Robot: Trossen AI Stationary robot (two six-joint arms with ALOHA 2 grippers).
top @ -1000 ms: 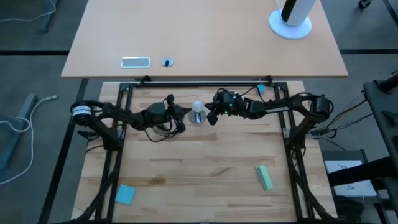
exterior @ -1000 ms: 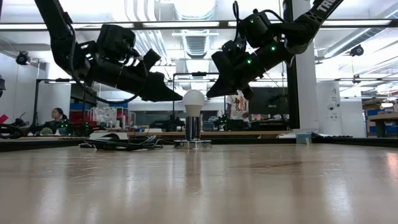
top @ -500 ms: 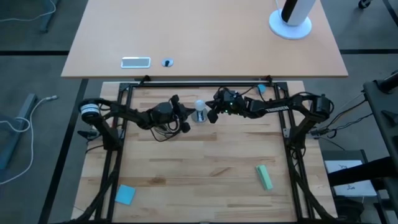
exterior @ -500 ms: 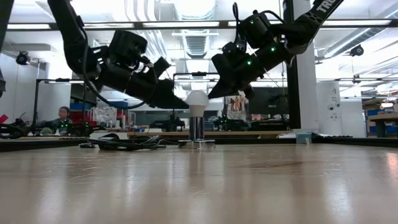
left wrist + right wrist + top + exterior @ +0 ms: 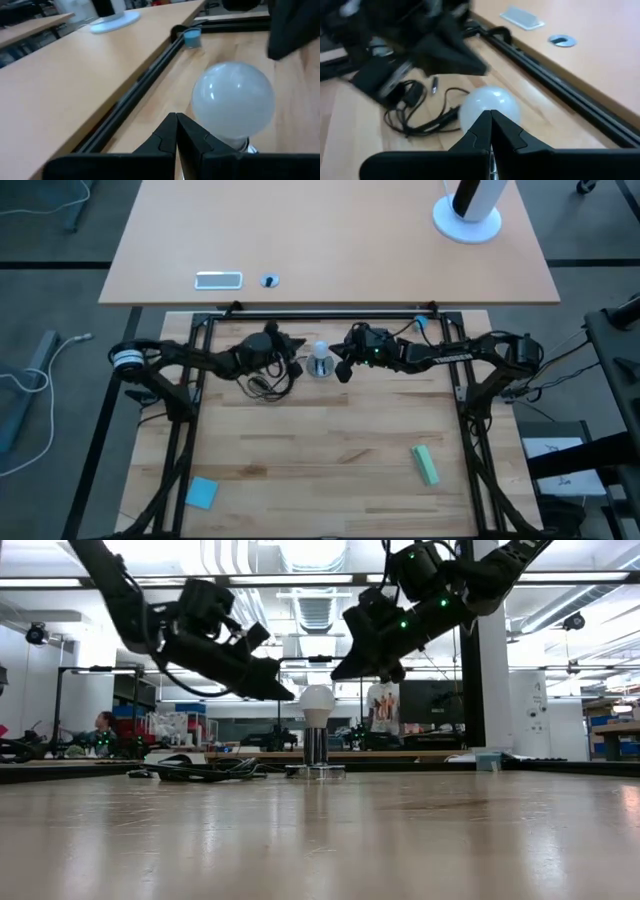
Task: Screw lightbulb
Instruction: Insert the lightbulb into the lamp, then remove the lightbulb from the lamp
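no text, label, brand, number or sign is showing legibly in any view. a white sheet (image 5: 553, 450) lying beside the surface's right edge in the high view is carrying dark marks too small to read.

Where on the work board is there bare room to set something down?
Bare wood runs between the blue pad and the green block. It is crowded around the lightbulb, between the left hand, the right hand and the black cord.
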